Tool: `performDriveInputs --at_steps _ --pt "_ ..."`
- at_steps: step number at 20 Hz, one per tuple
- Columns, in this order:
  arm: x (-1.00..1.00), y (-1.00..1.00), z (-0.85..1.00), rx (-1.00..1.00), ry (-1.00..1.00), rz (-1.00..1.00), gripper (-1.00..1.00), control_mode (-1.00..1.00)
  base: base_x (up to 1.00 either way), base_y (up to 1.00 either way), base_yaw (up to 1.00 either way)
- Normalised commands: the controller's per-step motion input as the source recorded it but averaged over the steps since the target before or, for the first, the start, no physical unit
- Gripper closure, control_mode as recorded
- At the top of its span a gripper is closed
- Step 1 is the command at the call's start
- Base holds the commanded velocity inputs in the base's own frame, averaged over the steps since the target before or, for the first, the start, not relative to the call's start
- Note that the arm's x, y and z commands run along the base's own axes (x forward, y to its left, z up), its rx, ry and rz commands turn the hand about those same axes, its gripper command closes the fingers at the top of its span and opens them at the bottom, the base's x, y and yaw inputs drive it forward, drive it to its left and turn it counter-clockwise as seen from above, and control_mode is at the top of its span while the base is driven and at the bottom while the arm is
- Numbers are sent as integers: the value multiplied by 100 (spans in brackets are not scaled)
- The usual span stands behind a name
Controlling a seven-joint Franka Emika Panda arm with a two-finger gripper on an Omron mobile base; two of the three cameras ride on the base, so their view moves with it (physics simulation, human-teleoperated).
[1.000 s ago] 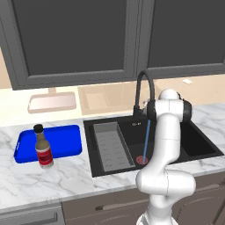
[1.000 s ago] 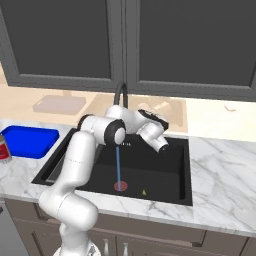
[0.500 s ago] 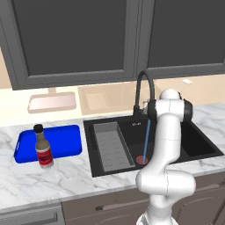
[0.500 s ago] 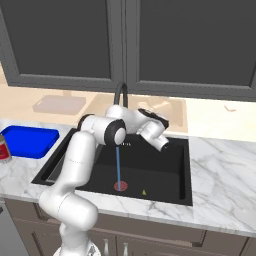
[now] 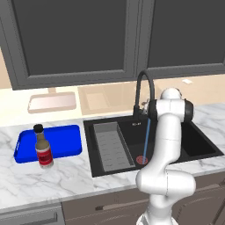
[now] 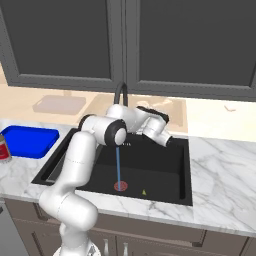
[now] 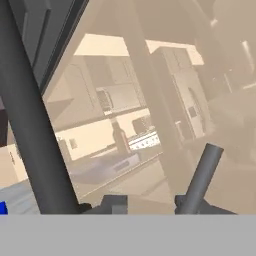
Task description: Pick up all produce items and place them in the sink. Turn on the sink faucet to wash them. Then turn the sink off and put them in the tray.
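The faucet (image 5: 144,90), slim black gooseneck, pours blue water; end effector (image 6: 159,121) state unclear.

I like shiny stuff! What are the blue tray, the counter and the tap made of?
The blue tray looks like smooth plastic: one bright even colour with rounded corners. The counter looks like polished marble, white with grey veins, though it may be imitation. The faucet seems to be matte black metal, slim and hardly shiny at all.

1. Black sink (image 5: 202,147), recessed, grey ribbed rack at its left.
2. Tall black gooseneck faucet (image 5: 141,90) behind the sink, running a thin stream onto the red drain.
3. Tiny yellow-green fruit (image 6: 144,191) in the sink, right of the drain.
4. Blue tray (image 5: 66,140) left of the sink.
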Motion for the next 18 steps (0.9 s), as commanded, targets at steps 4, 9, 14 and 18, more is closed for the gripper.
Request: performDriveInputs --at_steps 4,9,14,18 --pt "0 77 46 -14 -3 22 100 -100 0 0 0" --pt "0 69 49 -12 -2 21 100 -100 0 0 0" --pt "0 70 37 -12 -2 20 100 -100 0 0 0" --pt "0 57 17 -12 -6 14 100 -100 0 0 0"
